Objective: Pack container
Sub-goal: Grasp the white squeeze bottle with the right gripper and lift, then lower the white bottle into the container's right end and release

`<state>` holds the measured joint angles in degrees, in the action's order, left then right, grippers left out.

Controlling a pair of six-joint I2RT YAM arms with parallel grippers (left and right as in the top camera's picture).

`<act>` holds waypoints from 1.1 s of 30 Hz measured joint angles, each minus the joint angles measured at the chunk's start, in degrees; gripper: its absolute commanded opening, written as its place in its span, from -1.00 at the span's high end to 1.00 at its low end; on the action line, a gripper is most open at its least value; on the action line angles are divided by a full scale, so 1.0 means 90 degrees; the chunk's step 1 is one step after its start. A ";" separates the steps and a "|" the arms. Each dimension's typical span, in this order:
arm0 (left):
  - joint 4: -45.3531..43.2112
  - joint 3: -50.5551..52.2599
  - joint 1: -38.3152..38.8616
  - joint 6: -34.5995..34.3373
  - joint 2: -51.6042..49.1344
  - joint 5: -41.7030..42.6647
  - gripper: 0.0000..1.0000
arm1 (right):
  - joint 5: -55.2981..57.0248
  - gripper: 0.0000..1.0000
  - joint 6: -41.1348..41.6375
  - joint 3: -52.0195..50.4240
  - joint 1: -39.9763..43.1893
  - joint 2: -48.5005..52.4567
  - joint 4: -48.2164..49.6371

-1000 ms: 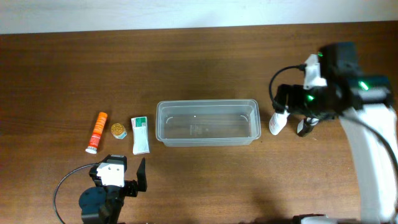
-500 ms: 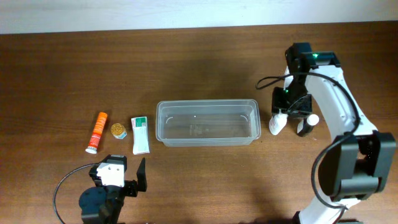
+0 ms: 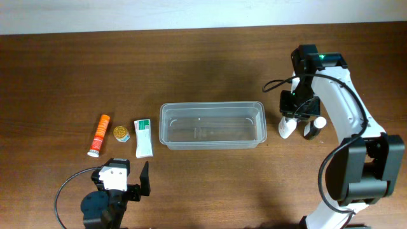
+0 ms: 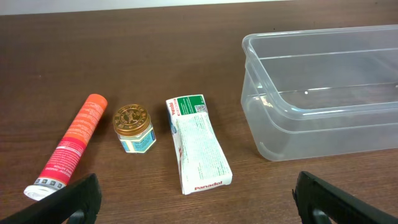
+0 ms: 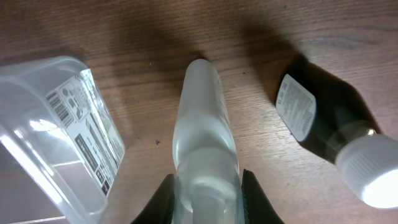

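Observation:
The clear rectangular container [image 3: 164, 126] lies empty in the middle of the table. Just off its right end my right gripper [image 3: 290, 123] is shut on a translucent whitish bottle [image 3: 285, 131] that stands on the wood. In the right wrist view the bottle [image 5: 202, 124] sits squeezed between both black fingers [image 5: 163, 200], with the container's corner [image 5: 37, 106] to its left. My left gripper [image 3: 130, 185] rests open near the front edge, left of centre, with nothing in it. The left wrist view has the container [image 4: 292, 134] at its upper right.
A dark bottle with a white cap [image 3: 312, 130] stands right of the held bottle, close to it [image 5: 320, 115]. Left of the container lie an orange tube [image 3: 98, 135], a small gold-lidded jar [image 3: 121, 133] and a white Panadol box [image 3: 143, 138].
My right arm came down beside the container and its jaws closed on the translucent bottle, which shifted slightly. The left arm has not moved.

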<state>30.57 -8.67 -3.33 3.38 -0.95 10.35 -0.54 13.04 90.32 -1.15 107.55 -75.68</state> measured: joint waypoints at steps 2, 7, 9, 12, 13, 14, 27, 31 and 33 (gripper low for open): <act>0.0000 0.0000 0.0000 0.0000 0.0000 0.0000 -1.00 | 0.0017 0.75 0.0002 0.0000 0.0000 -0.0177 -0.0049; 0.0000 0.0000 0.0000 0.0000 0.0000 0.0000 -0.99 | 0.0039 0.77 0.0002 0.0056 -0.0039 -0.1020 -0.0478; 0.0000 0.0000 0.0000 0.0000 0.0000 0.0000 -0.99 | 0.0039 0.78 0.0015 0.0180 -0.0131 -0.1423 -0.0670; 0.0000 0.0000 0.0000 0.0000 0.0000 0.0000 -0.99 | 0.0046 0.80 0.0146 0.0359 -0.0461 -0.2050 -0.0692; 0.0000 0.0000 0.0000 0.0000 0.0000 0.0000 -1.00 | 0.0051 0.80 0.0233 0.0396 -0.0656 -0.2293 -0.0639; -0.0002 0.0000 0.0000 0.0000 0.0000 0.0000 -0.99 | 0.0044 0.80 0.0308 0.0420 -0.0816 -0.2472 -0.0597; 0.0000 0.0000 0.0000 0.0000 0.0000 0.0000 -0.99 | 0.0085 0.92 0.2118 0.0265 -0.2268 -0.2072 0.0087; 0.0000 0.0000 0.0000 0.0000 0.0000 0.0000 -1.00 | 0.0180 0.92 0.2438 0.0206 -0.2300 -0.1200 0.0299; 0.0000 0.0000 0.0000 0.0000 0.0000 0.0000 -0.99 | 0.0226 0.92 0.2555 0.0187 -0.2300 -0.0792 0.0442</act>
<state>30.57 -8.67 -3.33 3.38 -0.95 10.35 1.50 36.03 92.01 -21.85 100.42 -71.70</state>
